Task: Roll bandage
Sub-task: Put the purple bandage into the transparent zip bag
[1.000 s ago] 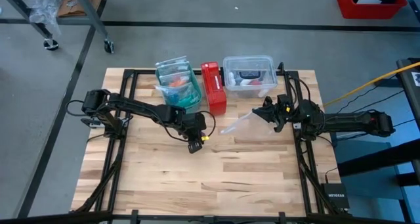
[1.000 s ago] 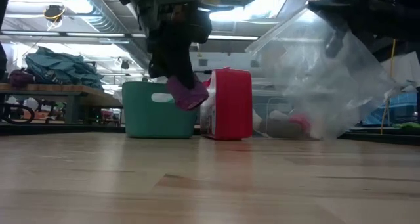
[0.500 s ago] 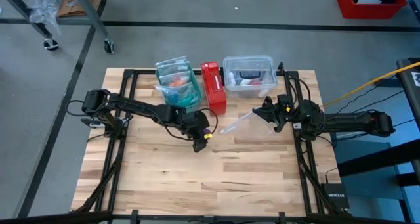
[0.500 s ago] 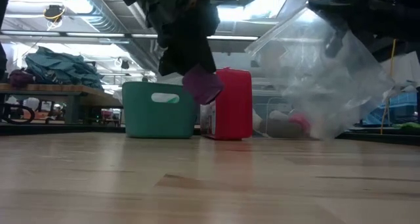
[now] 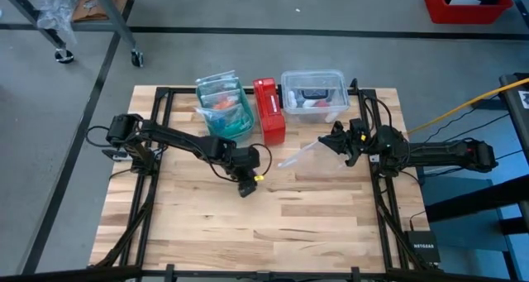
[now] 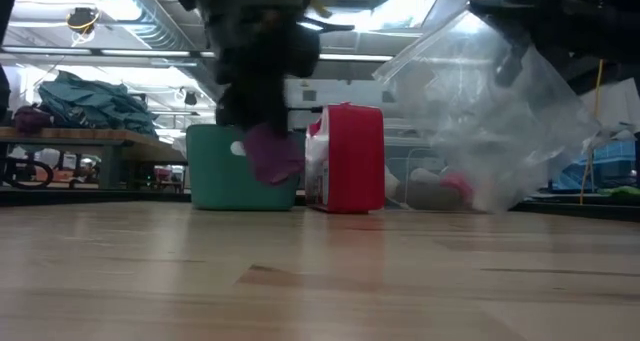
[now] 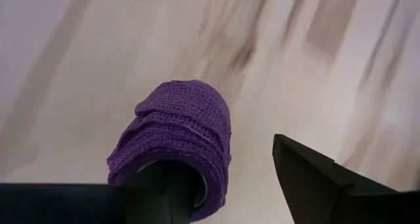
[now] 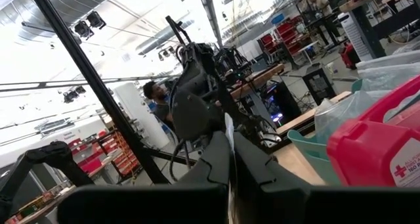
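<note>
purple fabric, wound into a small coil, sits at the left gripper (image 7: 223,184): the bandage (image 7: 176,138) looks slipped over one finger, with the other finger standing clear to its side, so the jaws are parted rather than pinched on it. in the low view the bandage (image 6: 272,153) hangs under the left gripper (image 6: 262,131), above the table (image 6: 320,281) and not touching it, in front of the teal bin (image 6: 215,176) and just beside the red box (image 6: 350,156). from above, the left gripper (image 5: 245,183) is near the middle of the table (image 5: 314,224), in front of the bin (image 5: 225,108) and box (image 5: 269,108).

the right gripper (image 5: 339,141) is clamped on a clear plastic bag (image 5: 297,155), holding it up off the wood at the right side; in the low view the bag (image 6: 500,131) hangs open and looks empty, though that is hard to be sure of. a clear tub (image 5: 314,92) sits at the back.

judging by the coil, the rolling itself seems mostly or wholly done: no loose tail shows in the wrist view, though the far side is hidden. what looks left is to get the roll off the finger and set it down or into the bag.
</note>
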You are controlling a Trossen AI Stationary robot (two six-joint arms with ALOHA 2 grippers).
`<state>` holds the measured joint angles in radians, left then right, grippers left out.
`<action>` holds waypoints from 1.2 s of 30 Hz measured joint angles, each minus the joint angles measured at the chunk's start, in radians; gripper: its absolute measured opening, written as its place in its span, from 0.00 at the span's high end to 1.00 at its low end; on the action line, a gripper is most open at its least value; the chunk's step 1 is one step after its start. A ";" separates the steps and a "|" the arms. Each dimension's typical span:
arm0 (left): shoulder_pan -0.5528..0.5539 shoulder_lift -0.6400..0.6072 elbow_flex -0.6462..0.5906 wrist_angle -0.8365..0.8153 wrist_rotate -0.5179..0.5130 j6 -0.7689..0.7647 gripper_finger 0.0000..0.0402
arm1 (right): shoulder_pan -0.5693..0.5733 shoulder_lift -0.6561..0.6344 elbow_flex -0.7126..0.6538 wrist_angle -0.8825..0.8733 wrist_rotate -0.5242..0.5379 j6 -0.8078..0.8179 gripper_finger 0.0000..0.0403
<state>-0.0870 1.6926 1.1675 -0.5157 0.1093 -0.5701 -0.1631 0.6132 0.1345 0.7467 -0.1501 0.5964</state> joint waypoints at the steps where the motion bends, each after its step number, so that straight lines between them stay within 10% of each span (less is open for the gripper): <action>1: -0.007 0.007 0.000 0.053 0.000 -0.052 0.55 | 0.000 0.000 0.000 0.000 0.000 0.000 0.99; 6: -0.008 0.031 0.002 0.099 0.000 0.073 0.55 | 0.000 0.000 0.000 0.008 0.000 0.000 0.99; 9: 0.000 0.061 -0.001 0.180 0.058 -0.159 0.55 | 0.000 0.000 0.000 0.015 -0.003 0.003 0.99; 13: 0.002 0.054 0.003 0.057 0.073 0.079 0.55 | 0.000 0.000 0.000 0.015 -0.002 0.002 0.99; 16: 0.008 0.062 -0.003 0.094 0.087 -0.150 0.55 | 0.000 0.000 0.000 0.015 -0.003 0.002 0.99; 20: 0.016 0.046 0.003 0.025 0.069 0.093 0.55 | 0.000 0.000 0.000 0.014 -0.009 0.001 0.99; 23: 0.019 0.062 -0.002 0.118 0.070 -0.158 0.55 | 0.000 0.000 0.000 0.014 -0.008 0.002 0.99; 25: 0.018 0.054 0.002 0.112 0.110 0.004 0.56 | 0.000 0.000 0.000 0.014 -0.017 0.005 0.99; 36: 0.049 0.022 0.001 0.143 0.000 -0.030 0.61 | -0.001 0.000 0.000 0.013 0.009 0.004 0.99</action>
<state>-0.0382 1.7149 1.1682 -0.3725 0.1095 -0.5998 -0.1638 0.6132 0.1349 0.7597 -0.1413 0.6003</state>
